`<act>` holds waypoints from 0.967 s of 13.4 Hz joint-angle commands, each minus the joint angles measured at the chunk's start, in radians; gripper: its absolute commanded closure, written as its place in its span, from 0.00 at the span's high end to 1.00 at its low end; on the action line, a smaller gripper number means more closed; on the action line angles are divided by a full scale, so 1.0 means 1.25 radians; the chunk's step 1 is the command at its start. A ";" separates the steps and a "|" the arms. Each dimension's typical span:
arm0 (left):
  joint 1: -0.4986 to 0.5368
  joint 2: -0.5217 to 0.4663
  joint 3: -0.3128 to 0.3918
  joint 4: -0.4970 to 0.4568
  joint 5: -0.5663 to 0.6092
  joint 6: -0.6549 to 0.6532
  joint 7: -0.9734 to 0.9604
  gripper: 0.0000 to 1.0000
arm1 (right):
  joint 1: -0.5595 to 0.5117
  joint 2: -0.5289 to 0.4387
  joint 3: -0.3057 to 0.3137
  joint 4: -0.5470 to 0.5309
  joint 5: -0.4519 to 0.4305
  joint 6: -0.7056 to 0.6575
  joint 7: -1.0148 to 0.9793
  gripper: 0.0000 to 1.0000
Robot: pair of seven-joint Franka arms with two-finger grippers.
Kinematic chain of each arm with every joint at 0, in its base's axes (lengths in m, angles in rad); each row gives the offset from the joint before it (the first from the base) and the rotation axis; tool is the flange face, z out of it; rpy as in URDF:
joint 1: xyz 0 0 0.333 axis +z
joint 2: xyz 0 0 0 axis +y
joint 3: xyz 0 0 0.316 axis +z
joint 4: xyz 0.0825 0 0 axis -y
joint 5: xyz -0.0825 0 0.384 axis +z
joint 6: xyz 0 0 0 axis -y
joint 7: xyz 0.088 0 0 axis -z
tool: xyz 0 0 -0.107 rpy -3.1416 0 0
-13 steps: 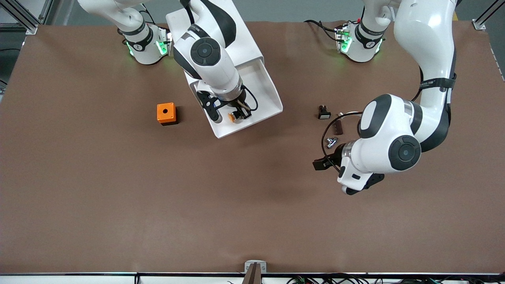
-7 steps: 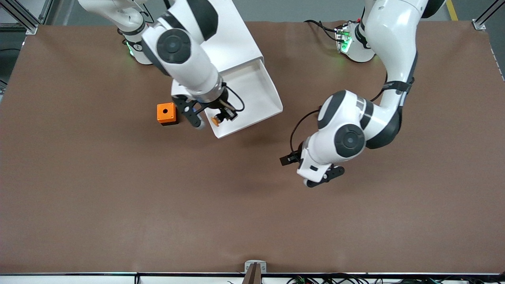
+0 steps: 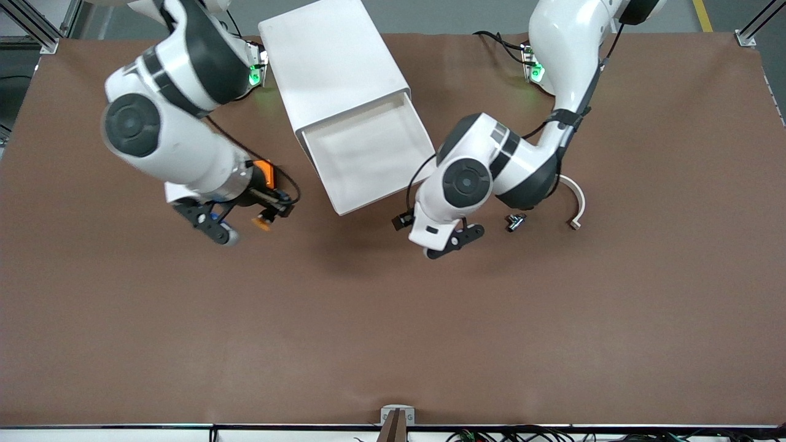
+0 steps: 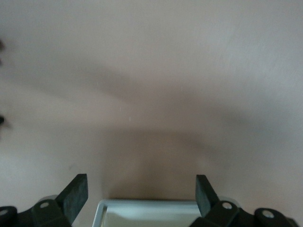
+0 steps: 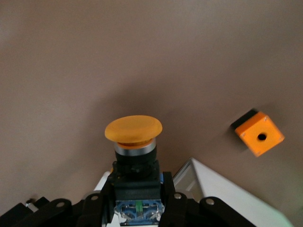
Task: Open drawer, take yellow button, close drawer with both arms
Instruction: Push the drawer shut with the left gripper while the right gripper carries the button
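The drawer [image 3: 368, 156] stands pulled out of the top of the white cabinet [image 3: 331, 67], and its tray shows nothing inside. My right gripper [image 3: 274, 210] is shut on the button [image 3: 264, 223] over the table beside the drawer, toward the right arm's end. In the right wrist view the fingers [image 5: 177, 205] clamp the button's black-and-blue body, and its orange cap [image 5: 133, 130] points away from the gripper [image 5: 137, 204]. My left gripper [image 4: 141, 191] is open at the drawer's front rim [image 4: 156, 208], which lies between its fingers [image 4: 75, 194]. In the front view the left arm's hand [image 3: 439, 230] hides part of that gripper.
An orange cube with a hole [image 3: 265, 170] [image 5: 259, 133] sits half hidden under the right arm's wrist. A small metal part [image 3: 514, 221] and a white curved piece [image 3: 577, 205] lie toward the left arm's end. A small fixture [image 3: 397, 417] sits at the table's near edge.
My right gripper has lifted the button out of the drawer and carried it as far as the orange cube toward the right arm's end. The left arm has swung in to the drawer's front.
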 commanded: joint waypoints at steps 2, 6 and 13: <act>-0.069 -0.011 0.008 -0.007 -0.002 -0.050 -0.087 1.00 | -0.031 0.004 -0.104 0.004 0.002 -0.040 -0.313 0.03; -0.130 -0.011 0.007 -0.008 -0.008 -0.069 -0.139 1.00 | -0.027 0.053 -0.239 -0.011 -0.018 -0.022 -0.612 0.02; -0.227 -0.009 0.007 -0.034 -0.040 -0.069 -0.165 1.00 | -0.038 0.184 -0.342 -0.089 -0.017 0.197 -0.862 0.02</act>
